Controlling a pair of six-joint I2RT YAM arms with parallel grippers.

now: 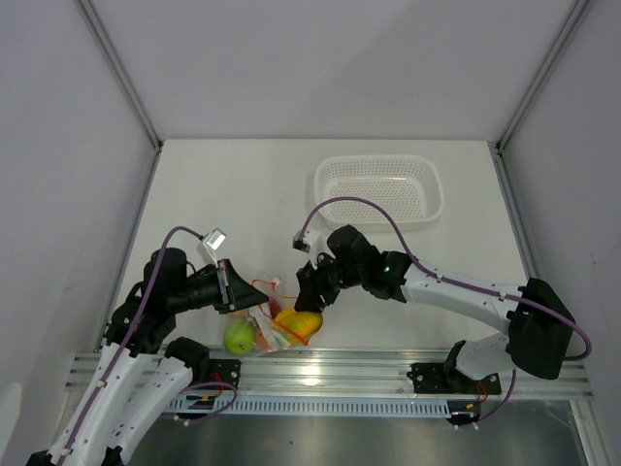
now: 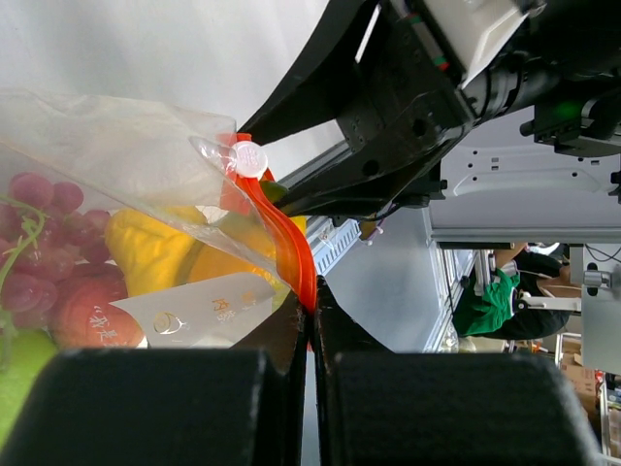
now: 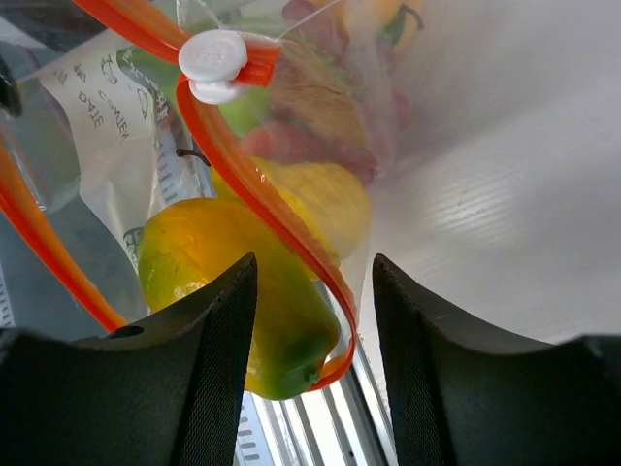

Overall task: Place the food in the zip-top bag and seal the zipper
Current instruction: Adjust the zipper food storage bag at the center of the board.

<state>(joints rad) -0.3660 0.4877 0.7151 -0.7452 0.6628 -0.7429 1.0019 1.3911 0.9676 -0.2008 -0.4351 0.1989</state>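
Observation:
The clear zip-top bag [image 1: 273, 316] lies at the table's near edge between my grippers. In the left wrist view, grapes [image 2: 39, 248], a yellow piece [image 2: 146, 248], a peach [image 2: 82, 316] and a green apple [image 2: 12, 364] show through the bag [image 2: 107, 146]. The apple [image 1: 240, 337] and mango [image 1: 299, 322] show from above. My left gripper [image 2: 312, 291] [image 1: 231, 288] is shut on the red-orange zipper [image 2: 291, 248]. My right gripper [image 3: 315, 291] [image 1: 312, 296] is open. The mango [image 3: 233, 282] and a loop of the zipper [image 3: 281, 218] sit between its fingers at the bag's open mouth. The white slider [image 3: 213, 53] sits on the strip.
A white perforated basket [image 1: 376, 161] stands at the back right of the table. The metal rail [image 1: 330, 374] with both arm bases runs just in front of the bag. Grey walls close in the table on three sides.

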